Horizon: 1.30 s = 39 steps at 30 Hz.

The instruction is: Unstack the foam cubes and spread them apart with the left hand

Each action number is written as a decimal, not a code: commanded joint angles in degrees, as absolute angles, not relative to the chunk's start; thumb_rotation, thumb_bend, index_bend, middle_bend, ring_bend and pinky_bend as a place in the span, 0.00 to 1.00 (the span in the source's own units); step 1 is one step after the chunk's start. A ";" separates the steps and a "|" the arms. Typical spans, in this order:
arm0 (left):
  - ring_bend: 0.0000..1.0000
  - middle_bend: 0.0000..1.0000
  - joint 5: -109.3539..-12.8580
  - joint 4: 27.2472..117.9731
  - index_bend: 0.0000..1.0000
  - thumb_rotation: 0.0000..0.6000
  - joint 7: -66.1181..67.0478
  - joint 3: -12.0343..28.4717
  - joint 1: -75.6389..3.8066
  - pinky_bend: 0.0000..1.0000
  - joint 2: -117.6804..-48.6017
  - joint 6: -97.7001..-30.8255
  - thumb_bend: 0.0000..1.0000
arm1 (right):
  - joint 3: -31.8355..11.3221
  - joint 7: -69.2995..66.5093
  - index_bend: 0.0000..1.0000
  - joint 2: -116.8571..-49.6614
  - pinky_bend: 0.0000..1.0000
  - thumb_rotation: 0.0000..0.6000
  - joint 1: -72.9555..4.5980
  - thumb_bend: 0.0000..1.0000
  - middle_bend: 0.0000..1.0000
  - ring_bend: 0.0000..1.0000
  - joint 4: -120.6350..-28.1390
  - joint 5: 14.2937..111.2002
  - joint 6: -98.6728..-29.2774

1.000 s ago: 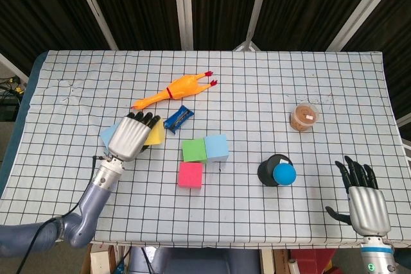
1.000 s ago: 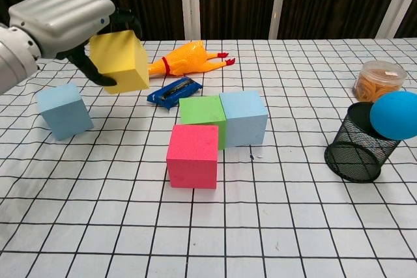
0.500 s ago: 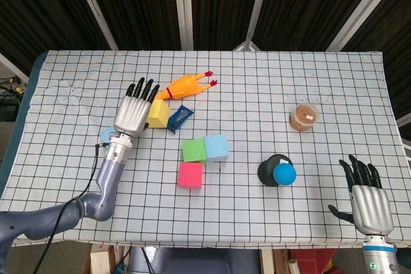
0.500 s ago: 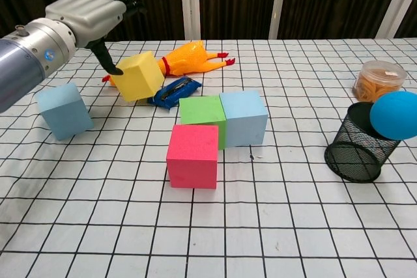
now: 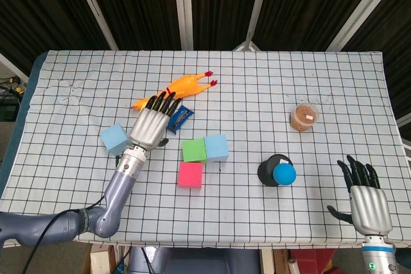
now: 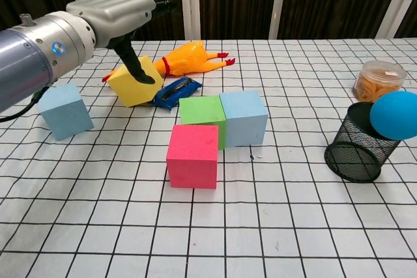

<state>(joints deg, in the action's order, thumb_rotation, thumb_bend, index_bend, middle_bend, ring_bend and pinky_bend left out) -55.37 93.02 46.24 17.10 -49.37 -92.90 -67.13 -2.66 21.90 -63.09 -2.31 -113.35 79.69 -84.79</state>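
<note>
While clear of yellow cube (image 6: 133, 84), fingers (image 6: 138, 68) spread.

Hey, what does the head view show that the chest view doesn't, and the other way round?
Only the head view shows the right hand, open at the near table edge. Only the chest view shows the yellow cube, tilted on the cloth under the left hand, whose thumb is clear of it; from above that hand hides it. Both show the pink cube, green cube, two blue cubes, rubber chicken and mesh cup.

Ball (image 6: 394, 114) atop mesh cup (image 6: 352, 146)
</note>
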 commanded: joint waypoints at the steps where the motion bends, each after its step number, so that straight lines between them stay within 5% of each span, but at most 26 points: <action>1: 0.00 0.00 -55.51 99.31 0.09 1.00 46.31 15.53 -48.44 0.16 -90.74 -67.64 0.00 | -2.67 21.84 0.11 -63.07 0.00 1.00 -2.32 0.04 0.00 0.06 -113.41 79.75 -84.83; 20: 0.00 0.01 -41.34 99.44 0.08 1.00 55.33 11.42 -51.10 0.18 -96.89 -68.04 0.00 | -3.10 19.31 0.11 -62.12 0.00 1.00 -1.89 0.04 0.00 0.06 -113.27 79.51 -85.59; 39: 0.08 0.14 -47.03 87.04 0.11 1.00 53.24 10.36 -53.26 0.36 -109.21 -70.50 0.01 | -3.25 17.07 0.11 -61.09 0.00 1.00 -1.75 0.04 0.00 0.06 -112.80 79.58 -85.57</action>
<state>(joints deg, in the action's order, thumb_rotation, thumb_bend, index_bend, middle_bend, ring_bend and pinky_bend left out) -46.25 87.62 53.43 10.58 -53.10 -108.55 -70.06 -3.25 17.07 -61.10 -1.75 -112.80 79.58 -85.56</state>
